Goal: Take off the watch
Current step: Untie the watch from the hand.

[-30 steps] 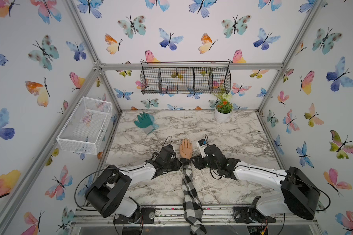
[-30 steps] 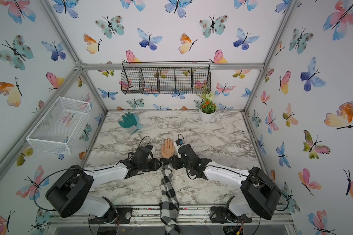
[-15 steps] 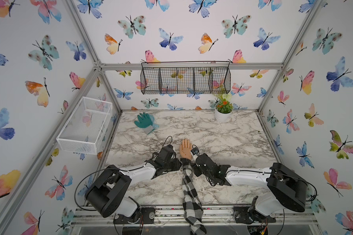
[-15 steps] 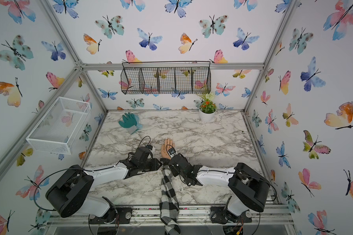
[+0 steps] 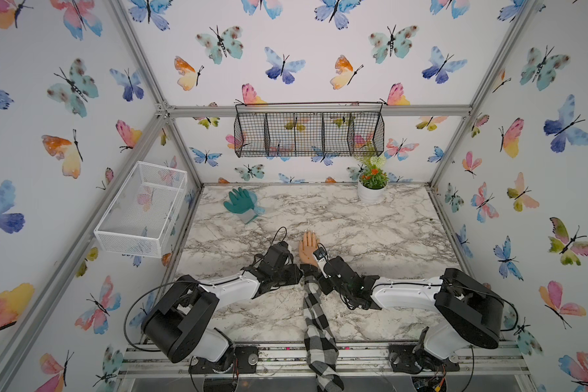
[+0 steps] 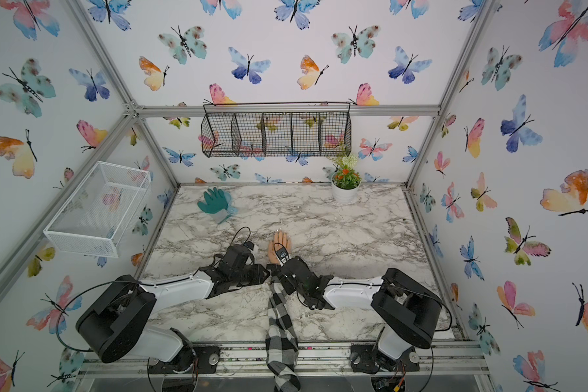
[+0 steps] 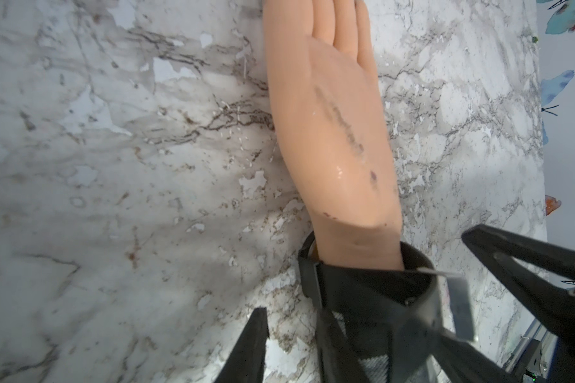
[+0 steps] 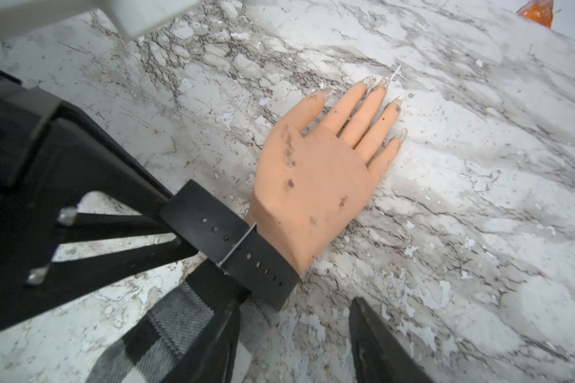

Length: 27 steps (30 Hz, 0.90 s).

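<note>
1. Right wrist view shows the watch (image 8: pixel 246 252) best. Its black strap goes round the wrist of the doll hand (image 8: pixel 312 179), just where the hand meets the checked sleeve (image 8: pixel 173 325).
2. One end of the strap, the end with the little holes, sticks out away from the wrist. A thin silver pin (image 8: pixel 236 247) lies across it.
3. My left pincer (image 8: pixel 180 233) is narrow and pinches that loose end of the watch.
4. My right pincer (image 8: pixel 294 303) is wide and holds nothing. One finger is over the sleeve. The other is over the bare worktop (image 8: pixel 478 232), just beside the strap.
5. In the left wrist view the watch (image 7: pixel 362 288) makes a black ring round the wrist. The doll hand lies flat, palm up.
6. In both top views the doll hand (image 5: pixel 308 245) (image 6: pixel 279 246) lies about halfway between the left and right edges of the worktop. It is nearer the front edge, where my arms are fixed. Its fingers point to the back edge. The sleeve (image 5: pixel 314 315) hangs over the front edge. My pincers crowd the wrist from both sides, so I cannot make out the watch there.
7. A green glove (image 5: pixel 241 203) lies near the back left corner. A white flower pot (image 5: pixel 370 195) stands near the back right corner.
</note>
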{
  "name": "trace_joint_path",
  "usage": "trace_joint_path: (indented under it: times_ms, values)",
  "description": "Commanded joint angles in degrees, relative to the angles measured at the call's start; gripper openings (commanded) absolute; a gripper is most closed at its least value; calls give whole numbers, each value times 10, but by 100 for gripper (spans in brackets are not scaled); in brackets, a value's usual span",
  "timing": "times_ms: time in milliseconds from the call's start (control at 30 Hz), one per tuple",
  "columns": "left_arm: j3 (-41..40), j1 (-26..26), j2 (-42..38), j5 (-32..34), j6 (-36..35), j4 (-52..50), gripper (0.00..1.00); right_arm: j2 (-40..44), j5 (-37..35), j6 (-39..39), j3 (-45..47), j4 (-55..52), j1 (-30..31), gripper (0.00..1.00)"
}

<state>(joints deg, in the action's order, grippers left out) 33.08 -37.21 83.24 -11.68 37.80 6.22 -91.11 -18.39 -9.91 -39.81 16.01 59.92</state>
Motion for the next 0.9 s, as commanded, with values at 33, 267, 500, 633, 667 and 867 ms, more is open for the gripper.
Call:
trace_joint_path:
  times_ms: [33,267,500,633,667,867]
  values:
    - [-7,3,3,-2,7,7,30,-18,-30,47,-9,8,8,56]
    - [-9,2,4,-3,9,11,30,-50,-118,129,-13,32,44,55]
    - [-11,2,3,-5,12,15,30,-81,-225,166,-6,88,63,49]
    - [-12,2,2,-4,12,15,30,-89,-225,164,-15,89,63,29]
    - [-12,2,2,-5,12,15,30,-89,-222,160,-16,88,63,24]
    - [-13,2,0,-5,12,15,30,-64,-214,126,-11,72,63,3]
